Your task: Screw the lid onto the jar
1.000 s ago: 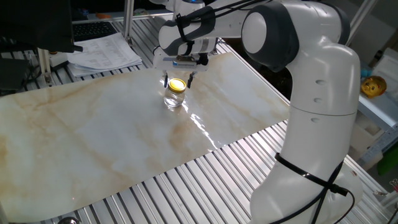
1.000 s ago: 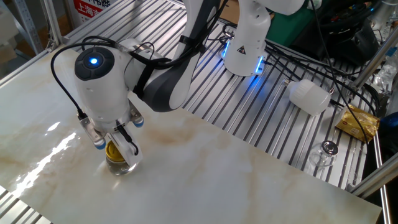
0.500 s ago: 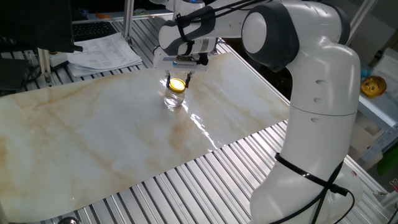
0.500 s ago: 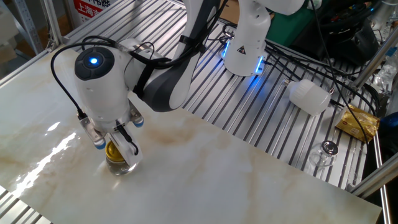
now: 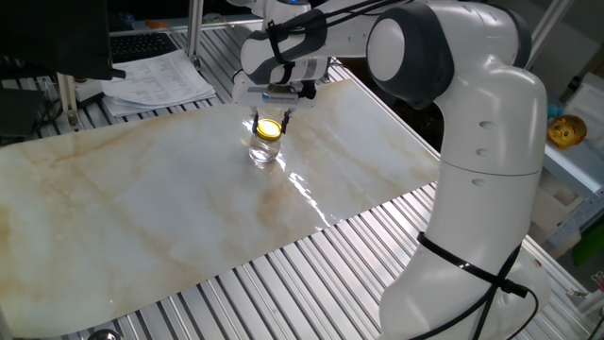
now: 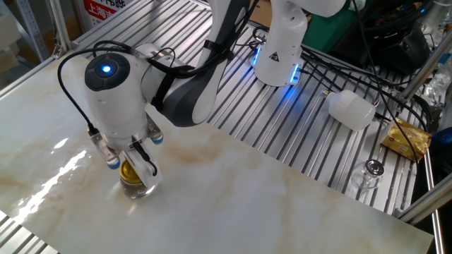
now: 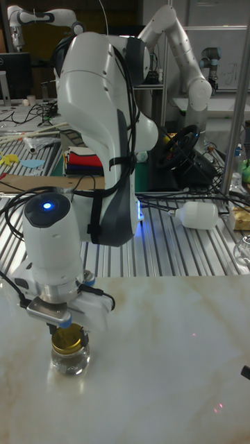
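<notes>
One fixed view. The jar (image 5: 265,149) stands upright on the marble counter (image 5: 142,208), its long axis vertical and its mouth facing up. The lid (image 5: 269,128) lies flat on that mouth, face up. The tool (image 5: 269,120) hangs straight above the jar, fingers closed in on the lid's rim from both sides. Judged stage: lid placed and gripped; how far it is threaded cannot be read.

The other fixed view. The jar (image 6: 134,185) sits directly beneath the wrist, which hides part of it. A gold sliver of lid (image 6: 130,169) shows between the fingers of the tool (image 6: 131,169), level with the jar's neck. The tool's axis and the jar's axis look aligned.

Tall fixed view. The jar (image 7: 70,359) is upright under the tool (image 7: 68,334); the lid (image 7: 68,338) sits level on its neck, not visibly tilted. Remaining, by judgement: turning the lid home, then releasing and lifting clear.
</notes>
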Robot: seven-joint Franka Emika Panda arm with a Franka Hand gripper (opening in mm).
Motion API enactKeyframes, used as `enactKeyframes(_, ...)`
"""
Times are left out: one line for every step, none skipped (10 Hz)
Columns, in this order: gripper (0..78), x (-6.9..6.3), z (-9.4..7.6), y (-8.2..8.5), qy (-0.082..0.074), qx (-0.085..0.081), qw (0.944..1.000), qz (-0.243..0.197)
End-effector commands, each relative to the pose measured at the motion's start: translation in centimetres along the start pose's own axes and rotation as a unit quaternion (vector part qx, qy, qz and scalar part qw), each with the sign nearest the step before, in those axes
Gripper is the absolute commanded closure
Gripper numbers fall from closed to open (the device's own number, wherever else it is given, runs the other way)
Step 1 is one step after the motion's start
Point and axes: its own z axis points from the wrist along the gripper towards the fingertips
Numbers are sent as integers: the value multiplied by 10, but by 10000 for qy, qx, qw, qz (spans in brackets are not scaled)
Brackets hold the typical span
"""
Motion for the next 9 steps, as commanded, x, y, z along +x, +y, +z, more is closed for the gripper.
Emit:
enactKeyframes(764,-1,-1,0,-149,209,9975,657)
enactKeyframes(764,-1,-1,0,-153,216,9973,684)
enactKeyframes(764,-1,-1,0,-196,234,9957,869)
enactKeyframes(764,-1,-1,0,-244,214,9936,1079)
enactKeyframes(764,-1,-1,0,-289,189,9912,1275)
enactKeyframes(764,-1,-1,0,-296,177,9893,1414)
enactKeyframes(764,-1,-1,0,-287,160,9870,1576)
enactKeyframes(764,-1,-1,0,-271,139,9843,1740)
enactKeyframes(764,-1,-1,0,-244,86,9786,2044)
